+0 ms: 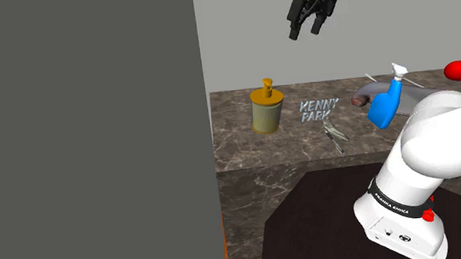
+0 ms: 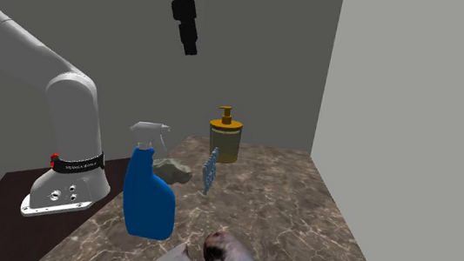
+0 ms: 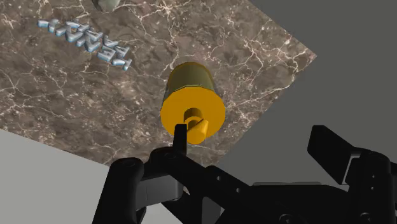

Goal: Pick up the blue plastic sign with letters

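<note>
The sign (image 1: 319,110) is a set of pale blue letters reading KENNY PARK, standing on the dark marble counter (image 1: 247,152) between a yellow dispenser and a blue spray bottle. It appears edge-on in the second exterior view (image 2: 210,169), and beyond the dispenser in the wrist view (image 3: 86,41). My black gripper (image 1: 307,27) hangs high above the counter, well clear of the sign, open with nothing between its fingers (image 3: 181,137). From the side the gripper (image 2: 189,47) points down above the counter.
A yellow pump dispenser (image 1: 266,107) sits below and to one side of the hand (image 3: 191,95). A blue spray bottle (image 1: 388,101), a small grey-green object (image 1: 334,132), a grey-brown object (image 2: 218,255) and a red thing (image 1: 460,69) share the counter. A grey wall (image 1: 87,134) bounds the shoulder view's left.
</note>
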Robot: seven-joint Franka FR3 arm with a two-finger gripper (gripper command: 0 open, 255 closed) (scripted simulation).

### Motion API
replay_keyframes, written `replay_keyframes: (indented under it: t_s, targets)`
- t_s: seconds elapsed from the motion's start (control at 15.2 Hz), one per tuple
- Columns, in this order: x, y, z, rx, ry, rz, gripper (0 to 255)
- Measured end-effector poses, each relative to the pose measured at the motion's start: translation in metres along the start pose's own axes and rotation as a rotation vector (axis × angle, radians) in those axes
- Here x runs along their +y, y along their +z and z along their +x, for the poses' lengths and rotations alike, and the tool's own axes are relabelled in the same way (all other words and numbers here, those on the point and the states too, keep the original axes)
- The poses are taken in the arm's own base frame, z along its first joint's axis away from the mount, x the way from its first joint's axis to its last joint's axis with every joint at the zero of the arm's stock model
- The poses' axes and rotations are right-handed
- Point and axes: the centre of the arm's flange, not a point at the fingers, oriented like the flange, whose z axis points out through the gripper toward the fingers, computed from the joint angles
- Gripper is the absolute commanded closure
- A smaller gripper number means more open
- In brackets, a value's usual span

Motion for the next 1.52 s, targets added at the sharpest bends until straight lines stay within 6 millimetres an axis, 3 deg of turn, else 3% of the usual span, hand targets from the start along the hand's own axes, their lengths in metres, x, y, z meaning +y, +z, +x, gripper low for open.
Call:
replay_keyframes:
  t_s: [0.13, 0.33, 0.79, 1.52]
  targets:
    - [0.005, 0.004, -0.002, 0.001, -0.015, 0.004, 0]
    - [0.029, 0.023, -0.017, 0.005, -0.104, 0.023, 0]
    - [0.100, 0.091, -0.044, 0.019, -0.349, 0.080, 0]
    - [0.209, 0.198, -0.044, 0.040, -0.742, 0.169, 0]
